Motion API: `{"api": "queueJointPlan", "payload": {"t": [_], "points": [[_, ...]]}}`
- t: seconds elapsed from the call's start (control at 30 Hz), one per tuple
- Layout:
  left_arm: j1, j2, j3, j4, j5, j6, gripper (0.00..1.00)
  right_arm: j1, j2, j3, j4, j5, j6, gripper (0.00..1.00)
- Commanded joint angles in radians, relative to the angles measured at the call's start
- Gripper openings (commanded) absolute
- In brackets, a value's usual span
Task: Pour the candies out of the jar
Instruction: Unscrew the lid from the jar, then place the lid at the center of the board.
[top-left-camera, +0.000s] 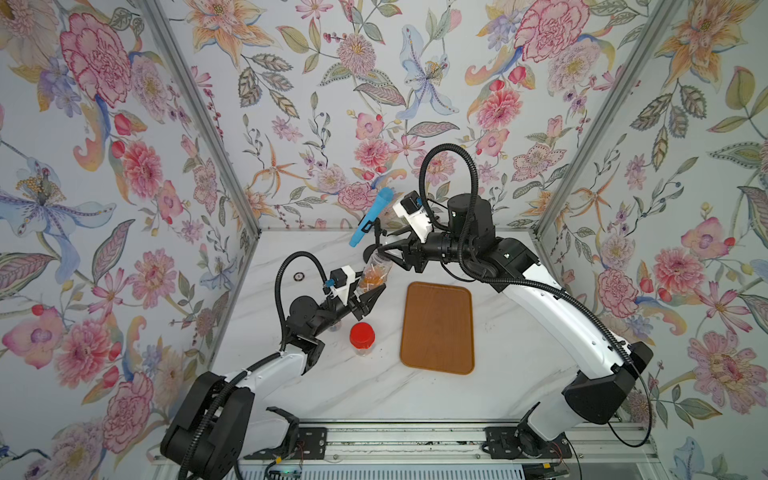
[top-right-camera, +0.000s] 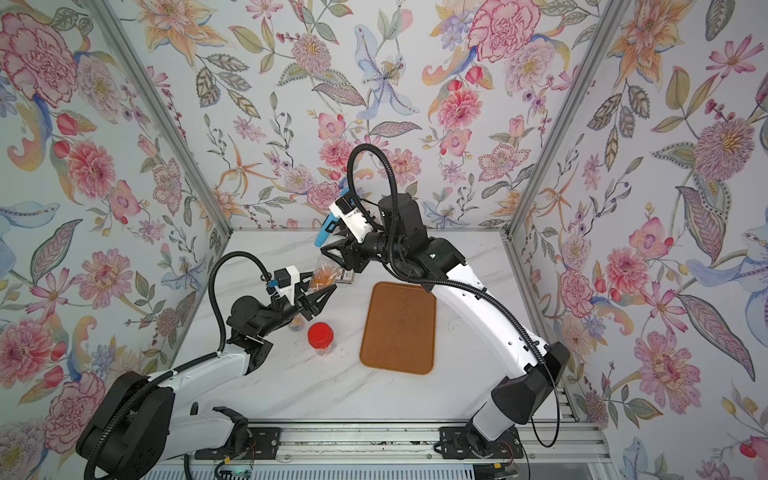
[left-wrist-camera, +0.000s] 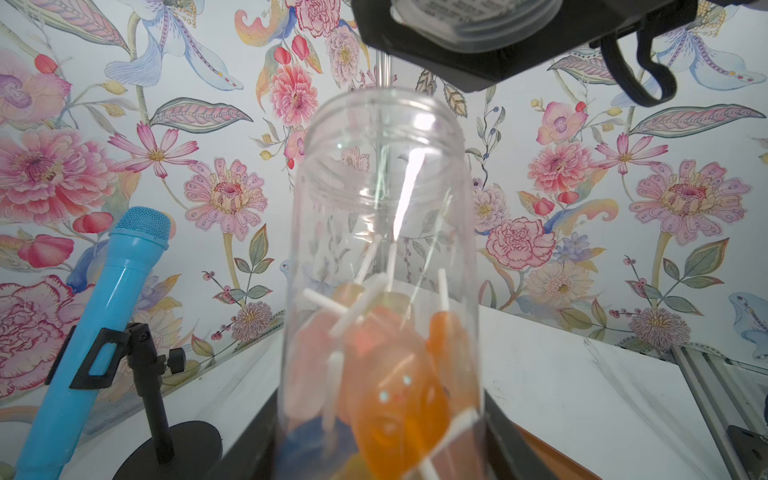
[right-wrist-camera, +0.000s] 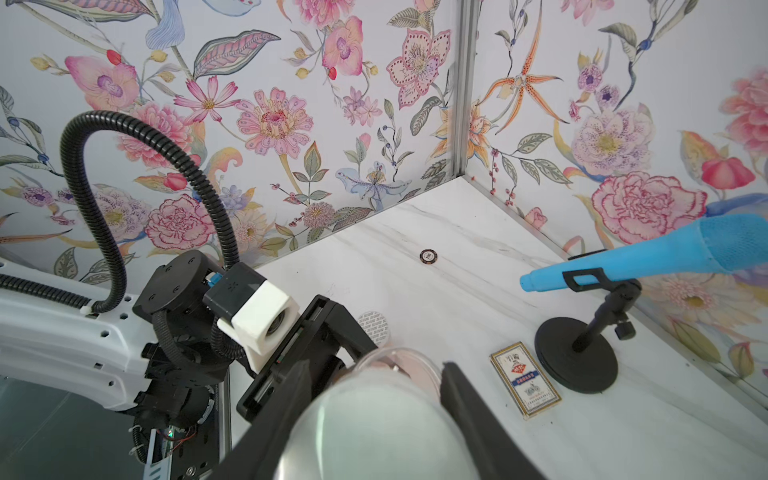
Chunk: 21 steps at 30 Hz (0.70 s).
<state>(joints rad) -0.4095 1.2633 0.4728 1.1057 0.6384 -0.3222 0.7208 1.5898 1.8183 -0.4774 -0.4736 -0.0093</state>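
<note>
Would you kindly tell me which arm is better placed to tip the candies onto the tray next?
Left. The left tool grips the open jar, candies inside, near the wooden tray; tilting it should pour. The right tool holds only the lid.

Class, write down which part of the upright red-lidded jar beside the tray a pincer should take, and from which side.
Take the red-lidded jar by its clear body below the lid, probably coming in level from the tray side. It stands upright, its round wall suits a two-sided pinch, and open table lies there.
</note>
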Motion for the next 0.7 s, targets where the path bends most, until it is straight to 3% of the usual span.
{"api": "queueJointPlan", "payload": {"t": [0.0,0.23,0.47,0.67], "points": [[0.021,-0.044,-0.031,0.046,-0.047,0.000,0.00,-0.026,0.004,-0.016,-0.005,0.018,0.014,0.51],[0.075,-0.166,-0.099,-0.069,-0.132,0.063,0.00,-0.038,0.065,-0.148,0.076,0.073,0.033,0.50],[0.096,-0.240,-0.122,-0.127,-0.187,0.121,0.00,-0.016,0.149,-0.396,0.369,0.122,0.130,0.50],[0.104,-0.248,-0.132,-0.117,-0.187,0.115,0.00,0.044,0.308,-0.465,0.571,0.212,0.184,0.50]]}}
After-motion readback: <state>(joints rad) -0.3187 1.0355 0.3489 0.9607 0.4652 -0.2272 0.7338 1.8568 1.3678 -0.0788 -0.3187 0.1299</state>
